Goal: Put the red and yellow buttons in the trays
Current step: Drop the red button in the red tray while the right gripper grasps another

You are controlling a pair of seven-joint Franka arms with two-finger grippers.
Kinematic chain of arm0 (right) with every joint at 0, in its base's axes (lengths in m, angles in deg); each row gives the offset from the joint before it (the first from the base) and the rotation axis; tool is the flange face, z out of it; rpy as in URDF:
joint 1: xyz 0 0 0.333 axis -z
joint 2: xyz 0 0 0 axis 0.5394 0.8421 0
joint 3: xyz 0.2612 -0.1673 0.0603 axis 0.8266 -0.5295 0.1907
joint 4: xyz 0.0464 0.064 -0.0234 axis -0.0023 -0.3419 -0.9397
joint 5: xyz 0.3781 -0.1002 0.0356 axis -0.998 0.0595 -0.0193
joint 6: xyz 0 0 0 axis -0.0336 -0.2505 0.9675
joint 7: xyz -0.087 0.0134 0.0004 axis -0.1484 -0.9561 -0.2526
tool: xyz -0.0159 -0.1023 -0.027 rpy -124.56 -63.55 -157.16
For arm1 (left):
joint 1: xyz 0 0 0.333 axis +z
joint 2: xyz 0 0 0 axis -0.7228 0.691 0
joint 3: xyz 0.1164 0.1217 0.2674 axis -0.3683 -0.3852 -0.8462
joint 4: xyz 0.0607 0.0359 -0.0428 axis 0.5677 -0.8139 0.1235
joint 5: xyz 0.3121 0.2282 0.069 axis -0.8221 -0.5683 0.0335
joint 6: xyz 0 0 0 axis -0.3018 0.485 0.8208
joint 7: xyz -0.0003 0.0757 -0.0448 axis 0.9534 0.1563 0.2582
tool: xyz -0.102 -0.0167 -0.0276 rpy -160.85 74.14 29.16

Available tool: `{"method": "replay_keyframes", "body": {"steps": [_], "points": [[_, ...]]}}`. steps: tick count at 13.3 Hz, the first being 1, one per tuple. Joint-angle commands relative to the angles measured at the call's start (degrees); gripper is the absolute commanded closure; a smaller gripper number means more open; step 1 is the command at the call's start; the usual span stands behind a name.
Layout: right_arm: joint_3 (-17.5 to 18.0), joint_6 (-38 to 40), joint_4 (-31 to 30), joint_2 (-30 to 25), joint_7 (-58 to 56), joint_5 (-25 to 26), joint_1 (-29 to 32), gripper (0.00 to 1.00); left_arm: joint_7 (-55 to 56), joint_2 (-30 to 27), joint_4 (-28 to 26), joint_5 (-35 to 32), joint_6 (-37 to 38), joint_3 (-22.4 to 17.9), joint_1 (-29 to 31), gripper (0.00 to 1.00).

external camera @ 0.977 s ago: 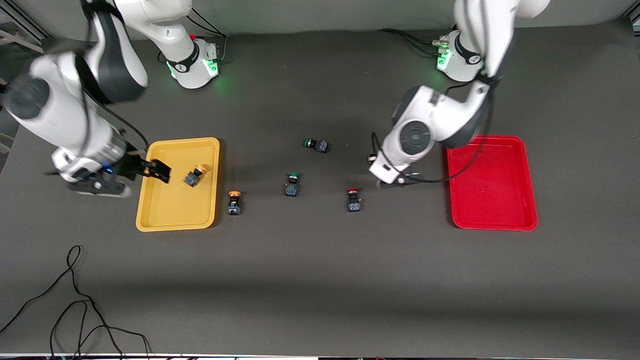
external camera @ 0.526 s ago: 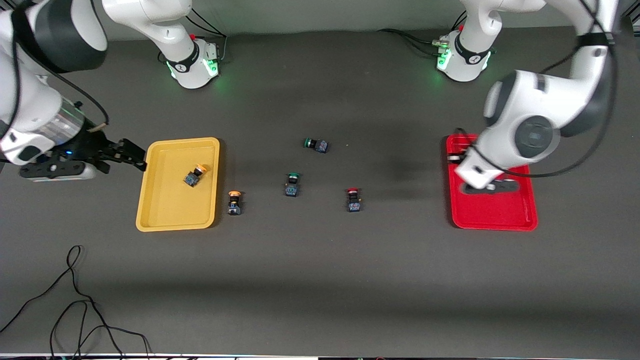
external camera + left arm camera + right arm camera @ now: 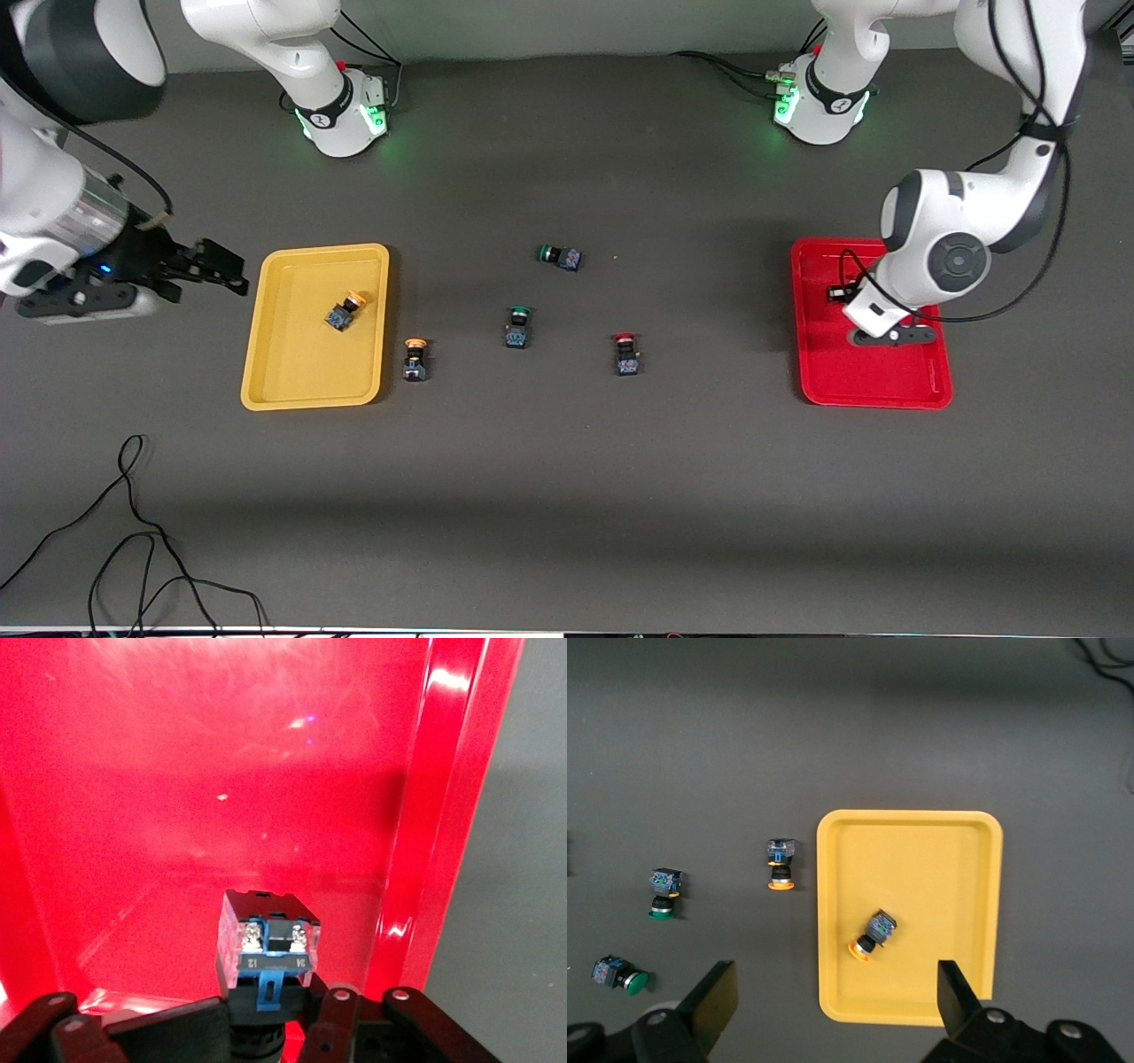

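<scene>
**Button carried to red tray**

Since a second ago the left gripper (image 3: 266, 1028) swung over the red tray (image 3: 921, 390), clamping a button (image 3: 267, 943), probably red-capped, for release. Right gripper (image 3: 217, 266), spread empty, is moving high up beside the yellow tray (image 3: 292, 390).

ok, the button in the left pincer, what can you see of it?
The small push-button switch with clear-and-black body and blue clip is clamped in the left pincer, terminal end with two screws pointing away from the wrist. Its cap is hidden between the fingers, so cap colour cannot be told. It hangs over the floor of the shallow glossy red plastic tray, near one raised rim; whether it touches the tray is unclear.
</scene>
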Motion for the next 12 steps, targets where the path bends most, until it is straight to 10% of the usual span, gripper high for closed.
{"method": "replay_keyframes", "body": {"steps": [1,2,3,4,7,12], "points": [[4.25,-6.72,1.34,9.12,6.08,-0.56,-0.42,0.0,0.3,-1.33,-2.16,-1.01,-3.4,0.33,0.16,1.0],[6.88,-9.7,1.25,12.63,8.82,-0.21,-0.42,0.0,0.3,-0.72,-2.52,-1.01,-4.46,0.33,0.16,0.87],[8.73,-13.13,1.16,16.49,11.63,0.23,-0.6,0.0,0.3,-0.8,-2.52,-1.01,-4.39,0.41,0.16,0.1],[9.71,-17.16,0.64,20.36,14.44,0.67,-1.3,0.0,0.13,-1.59,-2.26,-1.01,-3.69,0.41,0.07,0.0],[10.33,-25.53,0.19,29.87,18.84,6.89,-2.97,0.0,1.26,-4.31,6.22,0.21,11.54,1.03,-0.71,0.0],[10.34,-29.25,-0.16,36.22,22.55,10.86,-3.24,0.1,14.24,2.6,35.48,6.71,35.58,1.82,-8.79,0.0]]}}
